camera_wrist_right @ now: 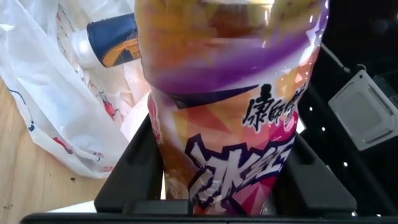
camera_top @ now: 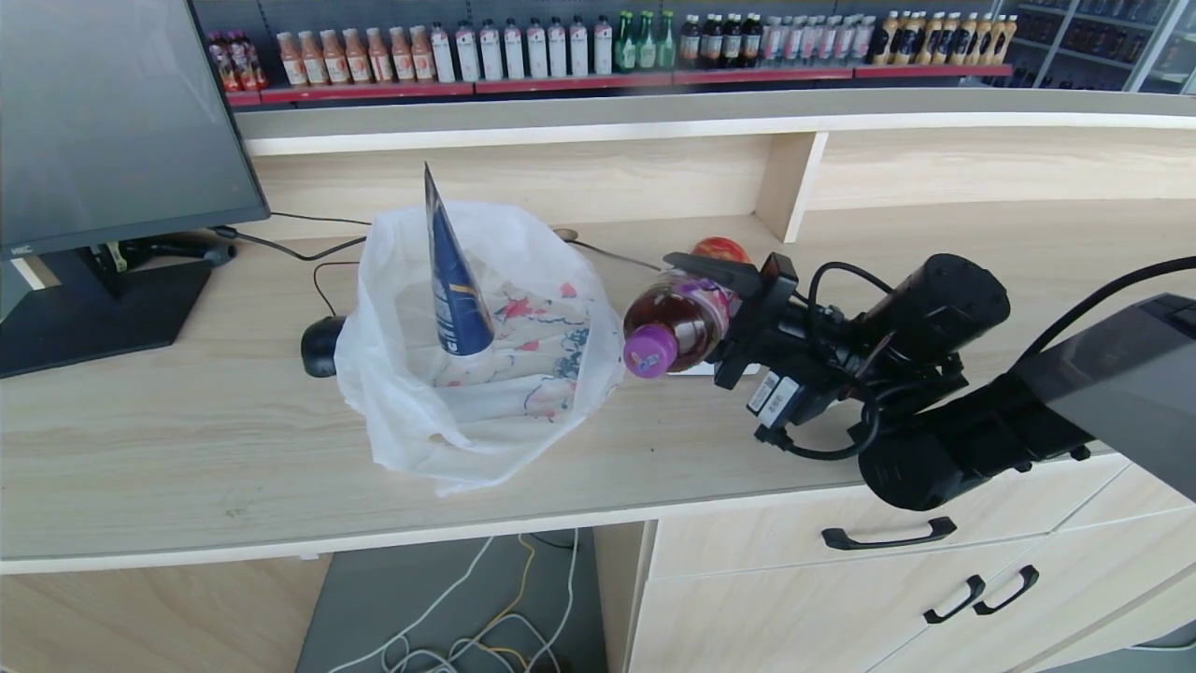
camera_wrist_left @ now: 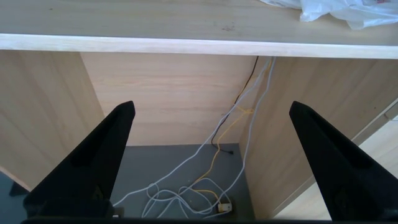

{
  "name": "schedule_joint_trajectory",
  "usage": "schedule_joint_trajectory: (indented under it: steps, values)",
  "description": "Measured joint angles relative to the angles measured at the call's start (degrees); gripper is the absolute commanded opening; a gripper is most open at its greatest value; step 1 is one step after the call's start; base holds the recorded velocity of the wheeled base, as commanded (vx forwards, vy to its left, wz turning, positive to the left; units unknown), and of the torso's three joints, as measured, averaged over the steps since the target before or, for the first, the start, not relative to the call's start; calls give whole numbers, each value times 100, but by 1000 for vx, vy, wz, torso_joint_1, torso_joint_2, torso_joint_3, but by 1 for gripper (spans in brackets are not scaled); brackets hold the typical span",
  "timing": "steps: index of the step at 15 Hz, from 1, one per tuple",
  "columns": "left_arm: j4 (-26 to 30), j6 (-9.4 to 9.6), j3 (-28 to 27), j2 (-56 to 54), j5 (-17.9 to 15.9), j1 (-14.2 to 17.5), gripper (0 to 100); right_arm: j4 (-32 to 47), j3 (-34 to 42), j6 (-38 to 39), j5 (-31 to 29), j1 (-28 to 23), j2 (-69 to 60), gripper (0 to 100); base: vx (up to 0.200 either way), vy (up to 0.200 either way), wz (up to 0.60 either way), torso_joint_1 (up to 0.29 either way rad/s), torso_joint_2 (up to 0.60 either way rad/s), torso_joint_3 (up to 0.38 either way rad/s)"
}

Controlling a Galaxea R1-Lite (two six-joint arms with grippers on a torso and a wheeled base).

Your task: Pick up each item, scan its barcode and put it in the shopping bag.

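Holding the amber-drink plastic bottle w/ purple cap [camera_top: 677,322] is the right tool [camera_top: 721,320], clamped round the bottle's body, up off the pale wood surface [camera_top: 187,449]. Bottle's long axis is near level, cap end pointing toward the front edge and somewhat to the robot's left, not straight at the white see-thru plastic shopping bag [camera_top: 402,402]. Bag sits just beside it on that side, mouth open upward. Tall blue squeeze tube [camera_top: 453,280] stands in the bag, cap down. So imo next bit is a short carry left + tip over the rim; right arm's obv the nearer one. Left tool [camera_wrist_left: 211,109] is spread wide, gripping nothing, hanging in front of the surface edge above loose cables [camera_wrist_left: 205,180]. Label: purple/orange wrap w/ big white characters, not reading the brand out. Can't spot a barcode tbh.
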Motion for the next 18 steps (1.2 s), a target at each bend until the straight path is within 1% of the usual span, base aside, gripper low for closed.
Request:
schedule_joint_trajectory:
  steps: [3,9,18]
  values:
    - [5,0,0,0,0,0,100,-2,-157,17,-30,-20,11,0,0,0,0,0,0,0]
    - [2,0,0,0,0,0,100,-2,-188,17,2,-269,60,0,0,0,0,0,0,0]
    - [2,0,0,0,0,0,100,-10,-182,9,-20,-269,230,0,0,0,0,0,0,0]
